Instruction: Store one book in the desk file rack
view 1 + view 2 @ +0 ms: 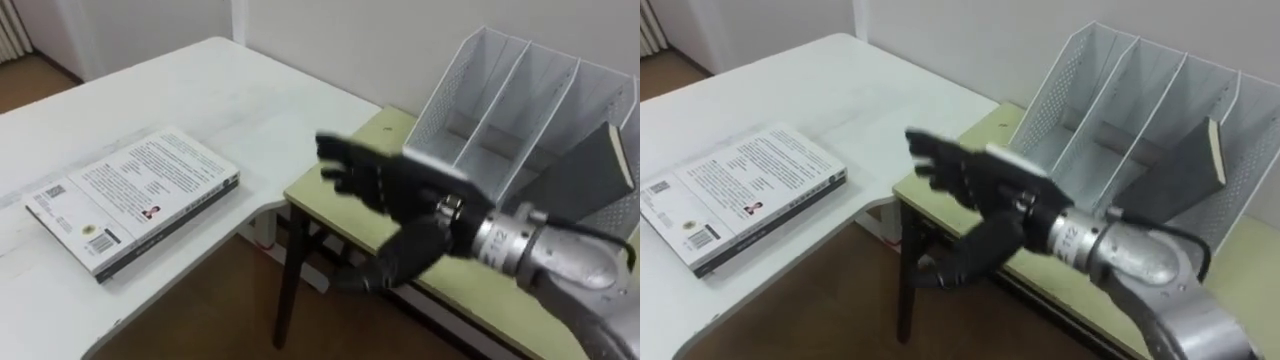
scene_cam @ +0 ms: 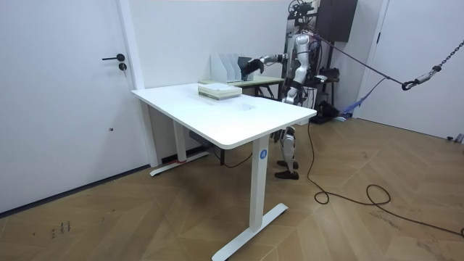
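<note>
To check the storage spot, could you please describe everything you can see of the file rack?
The file rack is pale grey perforated metal, with slanted dividers forming several open-topped slots. It stands upright on the yellow-green side table, by the wall. A dark book leans tilted in a slot on the right. The robot's open right hand reaches out before it.

A big white desk with white metal legs [image 2: 217, 116] stands in the middle of the room view. A small yellow-green table with thin dark legs [image 1: 388, 125] stands just beside it, near the plain white wall [image 1: 350, 40]. A white door with a black handle [image 2: 65, 94] is at the left. The brown wooden floor [image 2: 145, 225] lies across the bottom. A black flat box [image 2: 337, 18] hangs at the upper right.
</note>
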Available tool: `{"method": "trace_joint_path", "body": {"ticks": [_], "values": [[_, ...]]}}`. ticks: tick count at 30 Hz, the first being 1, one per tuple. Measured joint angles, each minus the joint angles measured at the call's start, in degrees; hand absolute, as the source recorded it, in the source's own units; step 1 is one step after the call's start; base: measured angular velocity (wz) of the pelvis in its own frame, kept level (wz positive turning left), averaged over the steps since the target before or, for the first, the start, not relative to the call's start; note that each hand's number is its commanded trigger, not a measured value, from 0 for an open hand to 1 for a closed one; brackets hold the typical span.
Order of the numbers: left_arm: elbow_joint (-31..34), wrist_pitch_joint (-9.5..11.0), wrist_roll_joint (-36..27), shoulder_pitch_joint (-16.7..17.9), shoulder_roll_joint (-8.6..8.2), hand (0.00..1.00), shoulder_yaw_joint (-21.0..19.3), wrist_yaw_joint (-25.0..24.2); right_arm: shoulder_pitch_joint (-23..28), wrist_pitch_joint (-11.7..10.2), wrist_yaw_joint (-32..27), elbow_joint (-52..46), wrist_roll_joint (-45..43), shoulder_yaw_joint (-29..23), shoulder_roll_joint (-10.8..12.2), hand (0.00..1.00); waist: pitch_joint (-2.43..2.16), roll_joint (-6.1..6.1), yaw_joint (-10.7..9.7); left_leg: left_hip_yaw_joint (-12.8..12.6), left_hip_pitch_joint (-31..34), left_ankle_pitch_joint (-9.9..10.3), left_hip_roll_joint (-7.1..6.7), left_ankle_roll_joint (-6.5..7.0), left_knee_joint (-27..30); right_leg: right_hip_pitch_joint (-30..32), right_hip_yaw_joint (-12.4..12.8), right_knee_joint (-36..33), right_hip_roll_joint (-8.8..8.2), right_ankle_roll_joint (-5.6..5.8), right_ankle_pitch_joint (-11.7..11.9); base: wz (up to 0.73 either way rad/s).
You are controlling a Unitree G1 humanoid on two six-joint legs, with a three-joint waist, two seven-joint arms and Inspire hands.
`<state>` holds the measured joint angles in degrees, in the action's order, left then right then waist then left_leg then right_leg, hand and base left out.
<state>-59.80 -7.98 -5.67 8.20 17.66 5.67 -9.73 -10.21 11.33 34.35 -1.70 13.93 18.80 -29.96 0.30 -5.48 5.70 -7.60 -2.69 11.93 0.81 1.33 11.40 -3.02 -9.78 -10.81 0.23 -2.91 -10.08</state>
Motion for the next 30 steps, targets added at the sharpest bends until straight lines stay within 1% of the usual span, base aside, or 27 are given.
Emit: {"method": "trace_joint_path", "body": {"ticks": [1, 2, 3, 4, 5, 7, 8, 9, 10, 11, 13, 14, 16, 17, 18, 19, 21, 22, 23, 24, 25, 27, 30], "values": [[-0.1, 0.1, -0.1, -0.2, 0.03, 0.00, 0.7, 0.0, 2.4, 0.0, 1.8, 1.7, -3.7, 0.8, 0.0, 0.00, 0.19, 0.29, 0.2, 0.0, 0.1, 0.0, 0.00, 0.02, 0.0, 0.0, 0.1, -0.1, 0.00, 0.00, 0.0, 0.00], [-0.2, 0.2, -0.3, -0.4, 0.06, 0.00, 1.4, 0.0, 3.5, 0.0, 2.4, 2.9, -5.4, 1.1, 0.0, 0.00, 0.26, 0.46, 0.6, -0.1, 0.1, 0.0, 0.00, 0.03, 0.0, 0.1, 0.2, -0.1, 0.00, 0.00, 0.0, -0.05], [-0.1, 0.2, -0.4, -0.6, -0.05, 0.00, 2.0, -0.1, 5.6, 0.1, 3.7, 5.0, -8.9, 1.3, 0.0, 0.00, 0.47, 0.86, 0.8, -0.1, 0.2, 0.1, 0.00, 0.13, 0.2, 0.2, 0.3, -0.2, 0.01, 0.00, 0.0, 0.00], [-0.1, 0.2, -0.4, -0.7, -0.12, 0.00, 2.4, -0.7, 7.0, 0.1, 4.7, 7.1, -12.6, 1.3, 0.1, 0.00, 0.52, 1.09, 0.8, 0.0, 0.6, 0.3, 0.02, 0.21, 0.4, 0.4, 0.2, -0.4, -0.03, 0.01, 0.0, 0.00], [-0.1, 0.2, -0.4, -0.7, -0.12, 0.00, 2.4, -1.1, 7.5, 0.1, 4.9, 8.4, -13.8, 1.2, 0.3, 0.00, 0.44, 1.36, 0.8, -0.1, 1.0, 0.3, 0.05, 0.21, 0.5, 0.7, 0.2, -0.6, -0.03, 0.01, 0.0, 0.00], [0.1, 0.2, -0.4, -0.7, -0.33, 0.00, 2.4, -1.8, 8.9, 0.1, 5.4, 12.8, -18.5, 1.0, 0.6, 0.00, 0.11, 2.40, 0.2, -0.1, 1.5, 0.4, 0.03, 0.23, 0.8, 1.1, 0.2, -0.8, -0.14, 0.02, 0.0, 0.00], [0.1, 0.3, -0.4, -0.8, -0.42, 0.00, 2.4, -1.9, 9.6, -0.2, 5.4, 14.1, -19.3, 0.4, 1.0, 0.00, 0.04, 2.56, -0.1, -0.1, 1.5, 0.4, 0.02, 0.23, 0.8, 1.1, 0.2, -0.8, -0.15, 0.02, 0.0, 0.03], [-0.1, 0.4, -0.5, -0.9, -0.63, 0.00, 2.3, -1.9, 10.5, -1.2, 4.9, 18.8, -20.2, -1.0, 2.5, 0.00, -0.24, 2.81, -0.2, -0.2, 1.2, 0.4, -0.02, 0.24, 0.8, 0.9, 0.1, -0.7, -0.17, 0.05, 0.0, 0.00], [-0.1, 0.7, -0.5, -0.8, -0.85, 0.00, 2.3, -1.9, 11.6, -1.9, 3.3, 24.6, -20.9, -2.6, 4.7, 0.00, -0.51, 2.86, -0.2, -0.2, 0.8, 0.3, -0.05, 0.23, 0.9, 0.5, 0.0, -0.5, -0.19, 0.09, -0.1, 0.04], [-0.1, 0.9, -0.5, -0.7, -0.96, 0.00, 2.3, -1.8, 12.2, -1.9, 2.3, 27.1, -21.3, -3.4, 5.7, 0.00, -0.51, 2.89, -0.2, -0.3, 0.7, 0.3, -0.06, 0.23, 0.8, 0.3, 0.0, -0.4, -0.19, 0.10, -0.1, 0.00], [-0.4, 1.6, -0.5, -0.1, -1.51, 0.00, 1.6, -0.5, 13.8, -2.5, -1.0, 38.0, -22.1, -6.2, 9.5, 0.00, -0.58, 2.99, -0.8, -0.1, 0.3, 0.3, -0.11, 0.23, 0.7, -0.2, 0.0, 0.2, -0.18, 0.12, -0.1, 0.00], [-0.5, 1.7, -0.5, -0.1, -1.60, 0.00, 1.4, -0.3, 13.9, -2.8, -1.9, 40.8, -22.1, -6.7, 10.3, 0.00, -0.60, 3.01, -0.9, -0.1, 0.3, 0.3, -0.13, 0.23, 0.7, -0.3, 0.0, 0.2, -0.21, 0.14, -0.1, 0.00], [-0.6, 2.1, -0.5, 0.3, -1.94, 0.00, 1.3, 0.7, 14.3, -3.3, -5.1, 50.7, -21.5, -8.2, 11.8, 0.00, -0.63, 3.29, -1.5, -0.1, 0.0, 0.3, -0.30, 0.29, 0.3, -0.5, 0.0, 0.4, -0.30, 0.25, -0.2, 0.00], [-0.7, 2.1, -0.5, 0.5, -2.13, 0.00, 1.2, 0.9, 14.3, -3.3, -5.9, 52.5, -21.0, -9.0, 12.1, 0.00, -0.59, 3.38, -1.7, 0.0, 0.0, 0.3, -0.35, 0.30, 0.3, -0.7, 0.0, 0.5, -0.32, 0.27, -0.2, 0.03], [-0.7, 2.1, -0.1, 0.8, -2.62, 0.00, 0.0, 1.5, 14.6, -3.8, -7.9, 55.6, -19.5, -11.5, 13.0, 0.00, -0.72, 3.51, -2.1, 0.0, -0.1, 0.3, -0.41, 0.32, 0.3, -1.0, -0.1, 1.1, -0.30, 0.39, -0.1, 0.00], [-0.7, 2.1, 0.9, 1.0, -3.21, 0.00, -1.4, 1.7, 14.9, -5.0, -9.8, 58.0, -17.9, -13.3, 13.9, 0.00, -0.70, 3.56, -2.2, -0.1, -0.3, 0.3, -0.40, 0.35, 0.3, -1.0, 0.0, 1.1, -0.27, 0.40, -0.1, 0.00], [-1.1, 2.1, 1.9, 1.1, -3.91, 0.00, -3.5, 1.8, 14.9, -6.3, -11.7, 62.5, -15.1, -15.3, 14.9, 0.00, -0.58, 3.91, -2.4, -0.1, -0.7, 0.4, -0.40, 0.35, 0.2, -1.0, 0.1, 1.3, -0.22, 0.39, -0.1, -0.02], [-1.1, 2.1, 2.4, 1.4, -4.33, 0.00, -4.5, 1.8, 14.9, -6.6, -12.9, 65.1, -12.5, -16.4, 15.3, 0.00, -0.45, 4.04, -2.6, -0.1, -0.9, 0.4, -0.45, 0.37, 0.0, -1.7, 0.0, 1.5, -0.23, 0.45, -0.2, 0.04], [-1.2, 2.1, 2.6, 1.7, -4.54, 0.00, -5.0, 1.8, 14.9, -6.6, -13.5, 66.5, -11.2, -17.0, 15.6, 0.00, -0.36, 3.93, -2.8, 0.0, -1.1, 0.4, -0.49, 0.37, -0.1, -2.0, -0.2, 1.7, -0.26, 0.47, -0.2, 0.13], [-1.7, 2.1, 2.7, 1.9, -4.86, 0.00, -5.7, 2.0, 14.8, -6.7, -14.6, 68.9, -8.7, -18.2, 16.1, 0.00, -0.42, 4.17, -3.5, 0.2, -1.2, 0.4, -0.57, 0.38, -0.1, -2.6, -0.6, 2.1, -0.32, 0.49, -0.2, 0.16], [-2.3, 1.9, 4.2, 2.1, -5.24, 0.00, -7.0, 2.0, 15.0, -6.7, -15.3, 71.2, -6.4, -19.2, 16.2, 0.00, -0.29, 4.13, -4.0, 0.4, -1.3, 0.4, -0.66, 0.41, -0.2, -2.7, -0.7, 2.2, -0.33, 0.62, -0.3, 0.14], [-2.4, 1.6, 6.6, 2.7, -5.60, 0.00, -7.7, 1.8, 15.3, -6.6, -16.0, 73.2, -4.9, -20.6, 16.3, 0.00, -0.22, 4.53, -4.2, 0.4, -1.7, 0.4, -0.71, 0.42, -0.7, -2.9, -0.5, 2.2, -0.32, 0.69, -0.4, 0.03], [-2.4, 0.1, 10.5, 3.1, -5.70, 0.00, -7.8, 1.4, 15.4, -6.5, -17.2, 74.1, -4.9, -22.3, 16.6, 0.00, -0.21, 4.73, -4.6, 0.4, -2.0, 0.5, -0.70, 0.34, -0.8, -2.9, -0.4, 2.2, -0.21, 0.65, -0.6, 0.00]]}}
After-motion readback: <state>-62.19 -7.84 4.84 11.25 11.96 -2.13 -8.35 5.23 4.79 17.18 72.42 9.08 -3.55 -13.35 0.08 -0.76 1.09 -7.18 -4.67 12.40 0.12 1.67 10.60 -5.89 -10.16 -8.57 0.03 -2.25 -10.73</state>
